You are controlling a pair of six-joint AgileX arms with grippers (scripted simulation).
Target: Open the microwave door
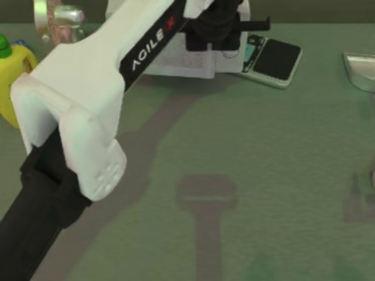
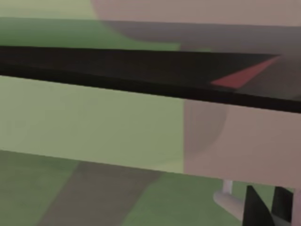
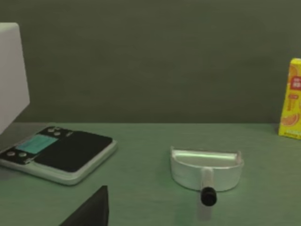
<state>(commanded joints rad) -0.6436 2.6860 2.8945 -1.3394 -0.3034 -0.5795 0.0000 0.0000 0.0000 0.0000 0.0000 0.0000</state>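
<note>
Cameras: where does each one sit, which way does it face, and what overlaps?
Top view: above the table, looking down; the left arm reaches to the microwave.
Left wrist view: close against a white panel and dark band, identity unclear.
Right wrist view: low, facing the far wall; scale, dustpan, juice carton.
Shared: top and right wrist views both show the scale and dustpan.
</note>
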